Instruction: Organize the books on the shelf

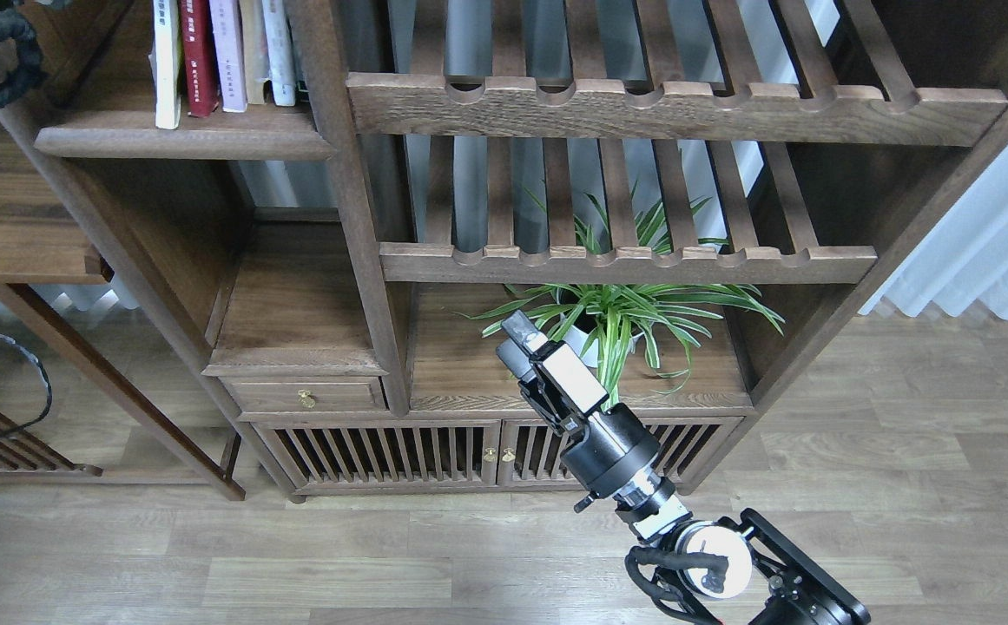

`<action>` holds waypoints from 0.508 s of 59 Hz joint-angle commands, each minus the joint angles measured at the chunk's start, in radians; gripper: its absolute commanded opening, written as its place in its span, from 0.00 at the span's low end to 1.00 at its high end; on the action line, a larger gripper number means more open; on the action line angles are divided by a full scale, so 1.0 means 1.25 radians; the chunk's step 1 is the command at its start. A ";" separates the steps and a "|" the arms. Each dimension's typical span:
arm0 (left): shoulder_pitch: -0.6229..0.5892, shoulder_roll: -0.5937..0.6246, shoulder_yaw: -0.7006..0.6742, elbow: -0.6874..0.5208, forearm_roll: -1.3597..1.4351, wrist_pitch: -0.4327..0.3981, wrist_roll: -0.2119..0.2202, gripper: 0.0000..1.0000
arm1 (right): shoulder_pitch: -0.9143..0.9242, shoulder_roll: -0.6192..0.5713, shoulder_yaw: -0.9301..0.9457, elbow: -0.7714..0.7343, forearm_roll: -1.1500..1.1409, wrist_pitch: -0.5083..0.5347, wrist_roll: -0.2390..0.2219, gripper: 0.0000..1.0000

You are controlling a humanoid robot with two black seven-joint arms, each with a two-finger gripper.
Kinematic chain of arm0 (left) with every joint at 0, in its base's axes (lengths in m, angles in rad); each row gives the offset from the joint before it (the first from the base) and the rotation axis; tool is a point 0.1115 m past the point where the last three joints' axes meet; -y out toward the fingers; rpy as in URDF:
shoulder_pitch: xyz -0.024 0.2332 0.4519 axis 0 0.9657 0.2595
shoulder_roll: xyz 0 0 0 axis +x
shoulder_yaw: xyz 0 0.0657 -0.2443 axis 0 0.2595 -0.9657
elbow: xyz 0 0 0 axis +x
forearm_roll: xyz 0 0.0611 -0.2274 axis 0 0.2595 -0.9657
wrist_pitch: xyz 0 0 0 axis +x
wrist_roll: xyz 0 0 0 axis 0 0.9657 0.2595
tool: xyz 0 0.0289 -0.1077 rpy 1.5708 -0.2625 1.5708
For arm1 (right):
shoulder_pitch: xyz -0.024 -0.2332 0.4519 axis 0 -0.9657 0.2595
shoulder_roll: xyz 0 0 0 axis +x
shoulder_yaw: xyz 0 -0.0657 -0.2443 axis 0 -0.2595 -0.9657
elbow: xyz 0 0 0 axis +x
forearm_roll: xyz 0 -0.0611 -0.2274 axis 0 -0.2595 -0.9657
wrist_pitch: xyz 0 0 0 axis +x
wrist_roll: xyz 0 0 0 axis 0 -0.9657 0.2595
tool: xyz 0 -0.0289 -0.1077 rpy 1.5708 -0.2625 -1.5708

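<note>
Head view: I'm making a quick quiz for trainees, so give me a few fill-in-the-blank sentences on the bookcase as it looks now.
1. The books stand upright on the solid shelf at the upper ____ of the view.
2. The potted plant sits below the lower ____ rack.
3. The right gripper hangs in front of the ____.
4. The small drawer has a ____-coloured knob.

Missing words: left; slatted; plant; brass
</note>
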 commanded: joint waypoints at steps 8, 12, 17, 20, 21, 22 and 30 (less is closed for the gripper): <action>0.145 0.092 -0.006 -0.223 -0.071 0.000 0.005 0.74 | -0.003 0.000 -0.001 0.005 0.000 0.000 0.000 0.98; 0.170 0.119 -0.012 -0.258 -0.073 0.000 0.005 0.74 | -0.002 0.000 -0.001 0.005 0.000 0.000 0.000 0.98; 0.206 0.150 -0.030 -0.288 -0.083 0.000 0.005 0.74 | -0.002 0.000 -0.001 0.005 0.000 0.000 0.000 0.98; 0.227 0.158 -0.043 -0.304 -0.095 0.000 0.005 0.74 | -0.002 0.000 -0.001 0.006 0.000 0.000 0.000 0.98; 0.242 0.163 -0.051 -0.315 -0.104 0.000 0.005 0.74 | -0.002 0.000 -0.001 0.006 0.000 0.000 0.000 0.98; 0.247 0.164 -0.055 -0.319 -0.106 0.000 0.005 0.74 | -0.002 0.000 -0.001 0.006 0.000 0.000 0.000 0.98; 0.350 0.195 -0.114 -0.388 -0.141 0.000 0.005 0.74 | -0.003 0.000 0.000 0.006 0.000 0.000 0.000 0.98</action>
